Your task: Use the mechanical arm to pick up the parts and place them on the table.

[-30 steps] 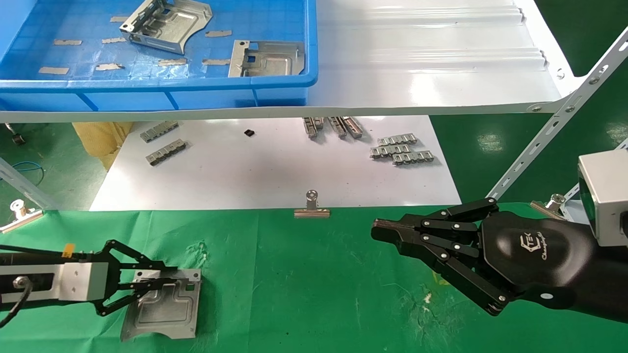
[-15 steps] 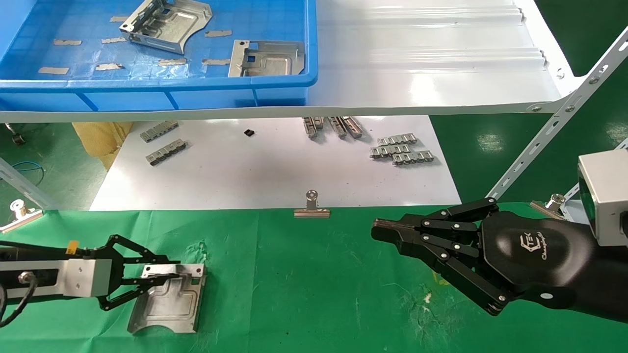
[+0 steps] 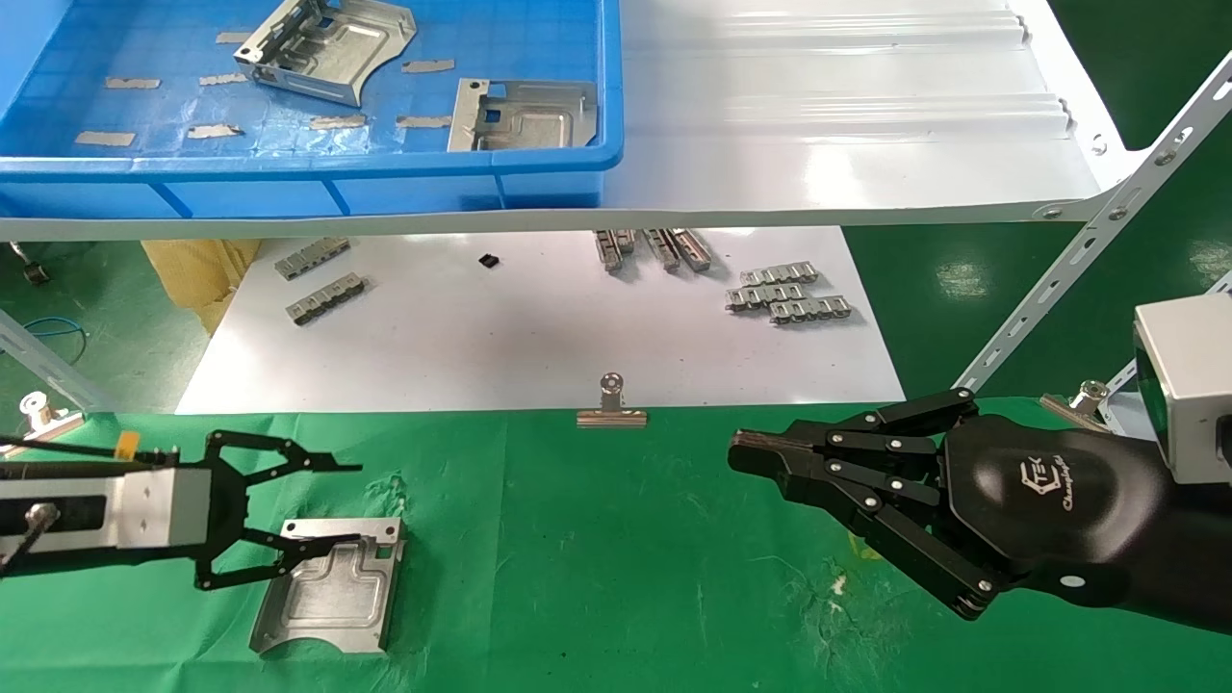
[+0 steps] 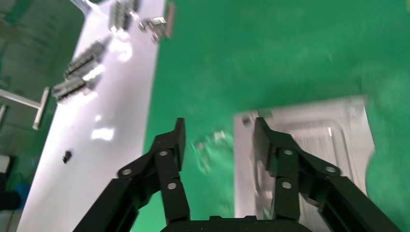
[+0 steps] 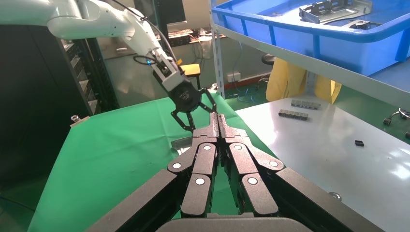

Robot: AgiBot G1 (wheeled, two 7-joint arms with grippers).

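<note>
A silvery bracket (image 3: 332, 587) lies flat on the green cloth table (image 3: 597, 577) at the front left; it also shows in the left wrist view (image 4: 309, 154). My left gripper (image 3: 346, 505) is open and empty just above the bracket's far edge, with one finger over the part and the other over bare cloth; its jaws stand wide apart in the left wrist view (image 4: 217, 137). Two more brackets (image 3: 327, 43) (image 3: 525, 114) lie in the blue bin (image 3: 308, 168) on the shelf. My right gripper (image 3: 746, 452) is shut and empty, parked over the cloth at the right.
A white ribbed shelf (image 3: 847, 125) with slanted metal struts (image 3: 1088, 241) overhangs a white sheet (image 3: 539, 327) holding small grey notched strips (image 3: 784, 294). A binder clip (image 3: 611, 409) sits at the cloth's far edge. Another clamp (image 3: 38, 419) is at the far left.
My left gripper has opened and let go of the bracket, which now lies flat on the cloth. The gripper has lifted slightly toward the far side. The right arm has not moved.
</note>
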